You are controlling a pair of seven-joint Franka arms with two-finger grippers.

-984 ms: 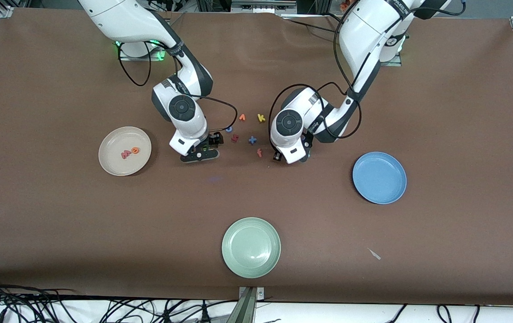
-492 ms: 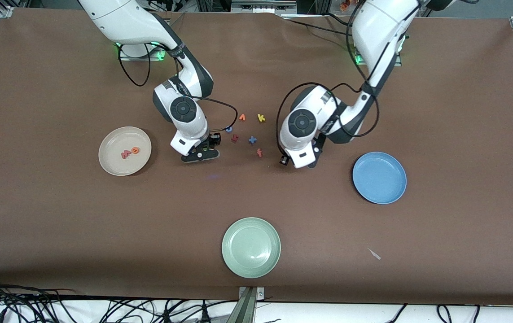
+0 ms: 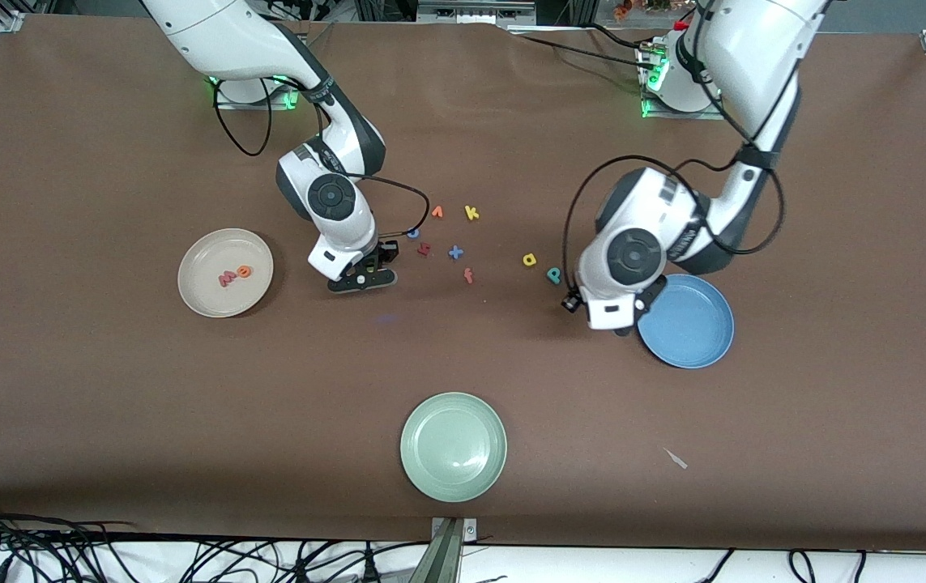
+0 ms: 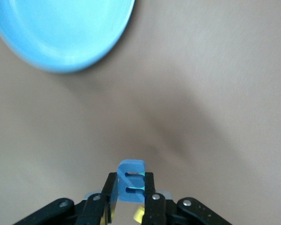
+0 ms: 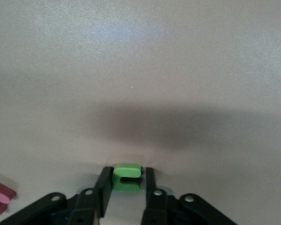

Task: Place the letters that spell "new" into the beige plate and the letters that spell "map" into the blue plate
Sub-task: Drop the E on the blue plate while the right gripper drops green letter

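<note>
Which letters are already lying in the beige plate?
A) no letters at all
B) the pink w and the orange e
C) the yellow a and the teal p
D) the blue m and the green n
B: in the front view the beige plate holds the pink w and the orange e, and no other letters.

The left arm reaches out from its base with the elbow bent, its wrist pointing down at the worktop. The left pincer [image 4: 130, 199] is clamped on a blue letter [image 4: 130, 186]. The right arm bends down low, and the right pincer [image 5: 126, 190] has its fingers [image 5: 104, 183] about a green letter [image 5: 126, 177].
</note>
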